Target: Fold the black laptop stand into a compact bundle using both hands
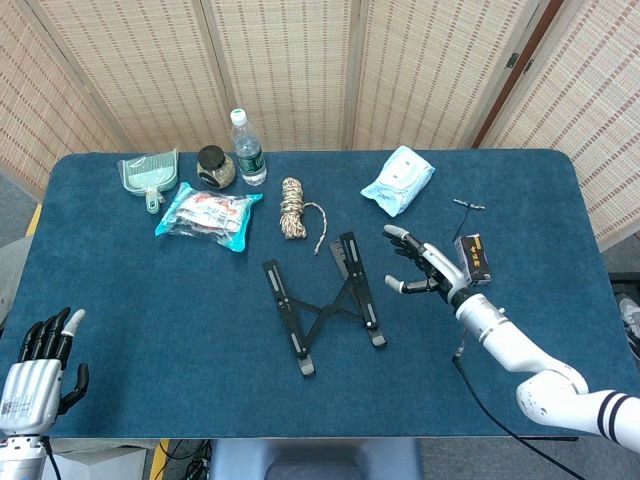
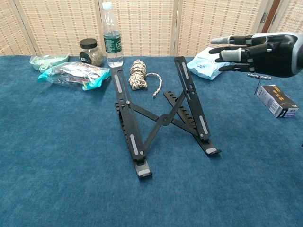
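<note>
Laptop stand: mid-bench, fully spread, untouched; folding not begun. Right hand: released, fingers apart, near stand's right rail. Left hand: released, at bench's near-left corner.

The right hand hangs right of frame centre, fingers spread and holding nothing, while the left hand sits open at the lower-left corner.

High head view, seemingly nearer chest view
</note>
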`<state>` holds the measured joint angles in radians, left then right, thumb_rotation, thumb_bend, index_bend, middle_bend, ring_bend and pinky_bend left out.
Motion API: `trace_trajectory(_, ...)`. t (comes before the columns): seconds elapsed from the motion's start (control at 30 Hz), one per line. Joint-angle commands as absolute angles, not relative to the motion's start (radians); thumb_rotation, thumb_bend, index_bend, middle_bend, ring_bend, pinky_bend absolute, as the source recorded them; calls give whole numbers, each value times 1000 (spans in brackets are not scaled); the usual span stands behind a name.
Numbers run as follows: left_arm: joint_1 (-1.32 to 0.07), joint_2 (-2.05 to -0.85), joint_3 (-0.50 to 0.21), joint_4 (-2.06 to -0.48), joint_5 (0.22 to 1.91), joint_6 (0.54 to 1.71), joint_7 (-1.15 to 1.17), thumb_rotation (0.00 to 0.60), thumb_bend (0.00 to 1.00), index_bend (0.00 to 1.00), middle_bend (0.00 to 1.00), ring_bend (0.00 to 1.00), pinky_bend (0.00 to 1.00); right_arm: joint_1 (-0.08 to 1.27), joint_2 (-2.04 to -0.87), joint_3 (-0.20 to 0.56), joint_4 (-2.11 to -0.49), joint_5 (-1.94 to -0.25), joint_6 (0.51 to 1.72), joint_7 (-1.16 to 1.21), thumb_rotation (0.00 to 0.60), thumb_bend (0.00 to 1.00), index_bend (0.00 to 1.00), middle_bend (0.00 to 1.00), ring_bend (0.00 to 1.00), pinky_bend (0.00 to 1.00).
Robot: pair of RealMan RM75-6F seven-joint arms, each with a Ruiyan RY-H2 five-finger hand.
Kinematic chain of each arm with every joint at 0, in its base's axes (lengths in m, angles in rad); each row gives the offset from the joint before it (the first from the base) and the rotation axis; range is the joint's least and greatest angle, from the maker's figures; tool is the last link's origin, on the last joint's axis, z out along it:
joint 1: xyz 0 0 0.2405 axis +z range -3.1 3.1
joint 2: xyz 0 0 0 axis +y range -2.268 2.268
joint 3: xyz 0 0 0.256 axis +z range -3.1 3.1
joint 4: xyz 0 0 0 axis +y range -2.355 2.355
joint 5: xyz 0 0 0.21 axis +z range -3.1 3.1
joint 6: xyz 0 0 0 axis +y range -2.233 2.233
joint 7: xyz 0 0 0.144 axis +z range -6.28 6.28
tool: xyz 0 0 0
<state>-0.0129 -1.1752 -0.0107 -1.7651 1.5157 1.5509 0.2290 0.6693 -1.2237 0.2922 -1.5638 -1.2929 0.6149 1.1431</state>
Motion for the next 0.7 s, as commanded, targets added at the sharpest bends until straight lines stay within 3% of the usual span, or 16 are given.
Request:
trace_trajectory(0.03,-11,-1175,-9,-1765,1516,1551,230,600,549,37,0,0,0,704,-1266,315,-1518,-1286,575,1188,600,232,0,94,0,63)
trace_trajectory(0.53,-6,-1172,-7,-1767,1516,1553,229,600,549,37,0,0,0,809,-1422,364,-1351,-1299,470,1322,600,245,0,120,0,73)
trace_trajectory(0.7,-3,-1170,-5,-1767,1518,1556,227,600,550,37,0,0,0,811,-1457,370,-1317,-1300,481,1338,600,281,44,225,104,269)
